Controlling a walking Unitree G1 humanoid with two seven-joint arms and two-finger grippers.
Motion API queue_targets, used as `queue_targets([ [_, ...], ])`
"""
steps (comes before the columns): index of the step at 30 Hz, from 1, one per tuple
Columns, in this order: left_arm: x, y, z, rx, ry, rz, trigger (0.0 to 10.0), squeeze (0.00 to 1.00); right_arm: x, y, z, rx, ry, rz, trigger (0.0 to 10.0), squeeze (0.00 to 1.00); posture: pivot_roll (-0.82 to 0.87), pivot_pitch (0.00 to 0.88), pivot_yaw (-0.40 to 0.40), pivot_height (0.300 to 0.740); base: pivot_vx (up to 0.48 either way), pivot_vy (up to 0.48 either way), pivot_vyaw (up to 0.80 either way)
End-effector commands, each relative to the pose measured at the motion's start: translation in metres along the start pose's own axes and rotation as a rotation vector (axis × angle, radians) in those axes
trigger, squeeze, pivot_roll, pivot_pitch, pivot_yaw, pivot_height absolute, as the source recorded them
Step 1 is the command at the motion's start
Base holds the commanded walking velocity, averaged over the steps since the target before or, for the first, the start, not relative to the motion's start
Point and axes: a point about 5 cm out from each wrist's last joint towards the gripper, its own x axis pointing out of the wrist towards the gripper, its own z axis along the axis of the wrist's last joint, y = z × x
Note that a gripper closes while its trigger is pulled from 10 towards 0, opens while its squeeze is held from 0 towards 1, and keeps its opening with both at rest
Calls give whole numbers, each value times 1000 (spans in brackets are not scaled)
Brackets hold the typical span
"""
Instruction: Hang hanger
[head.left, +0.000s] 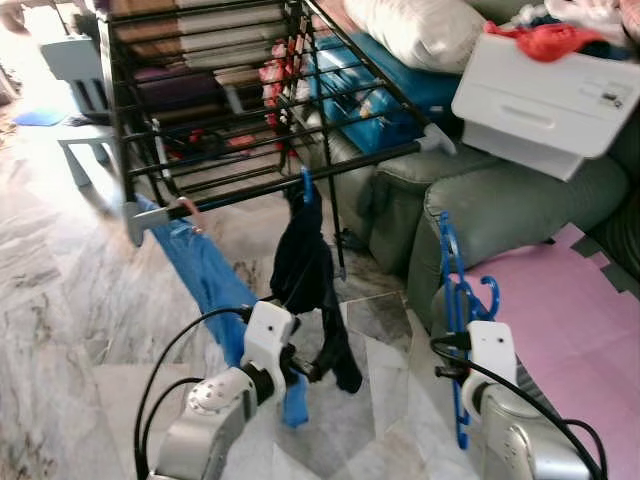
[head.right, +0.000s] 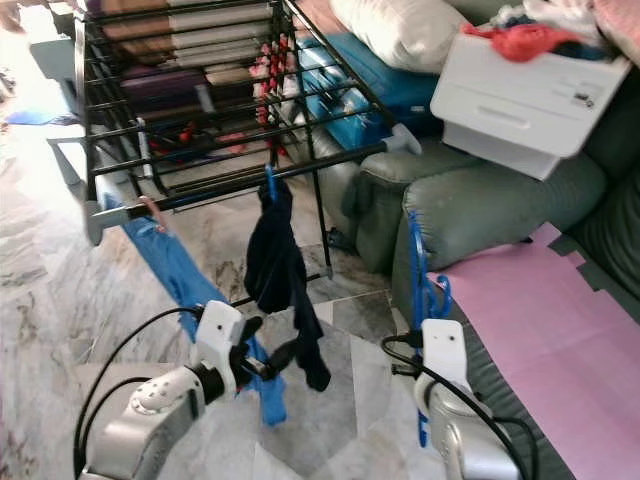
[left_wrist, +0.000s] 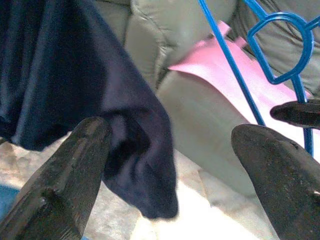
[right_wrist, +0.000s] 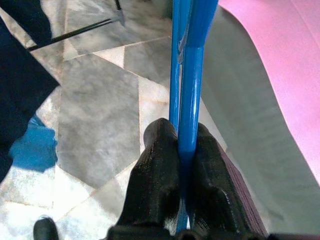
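A blue plastic hanger (head.left: 452, 290) stands upright in front of the sofa, and my right gripper (right_wrist: 182, 131) is shut on its lower bar. The black drying rack (head.left: 270, 185) stands ahead, its front rail running from low left to upper right. On that rail a dark navy garment (head.left: 305, 270) hangs from a blue hook, with a blue garment (head.left: 205, 270) draped to its left. My left gripper (head.right: 268, 345) is open by the navy garment's lower hem. The cloth (left_wrist: 100, 100) lies against one finger (left_wrist: 75, 170).
A green sofa (head.left: 500, 210) is on the right, with a white box (head.left: 550, 95) and pillow (head.left: 420, 30) on it. A pink mat (head.left: 570, 310) covers the sofa's seat. A small grey chair (head.left: 80, 70) stands at the back left. Marble floor (head.left: 60, 300) lies to the left.
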Motion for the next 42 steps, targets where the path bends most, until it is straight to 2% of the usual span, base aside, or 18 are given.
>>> queue_targets([
  [1, -4, 5, 1, 13, -2, 18, 10000, 0, -2, 9, 7, -4, -22, 35, 10000, 0, -96, 78, 39, 740, 435, 0, 0],
  [13, -4, 7, 1, 13, 3, 24, 10000, 0, -1, 18, 6, -31, 0, 95, 10000, 0, -87, 77, 32, 740, 380, 150, 0],
  [29, -4, 9, 2, 27, 3, 26, 10000, 0, 3, 22, 9, -45, 4, 111, 10000, 0, -79, 66, 39, 740, 0, 15, 0],
  [38, -5, 9, 1, 30, 11, 22, 10000, 0, -1, 23, 31, -158, -103, 112, 10000, 0, -79, 71, 43, 740, 0, 0, 0],
  [42, -5, 9, 1, 32, 15, 20, 10000, 0, 0, 22, 35, -161, -111, 126, 10000, 0, -78, 73, 44, 740, 0, 0, 0],
])
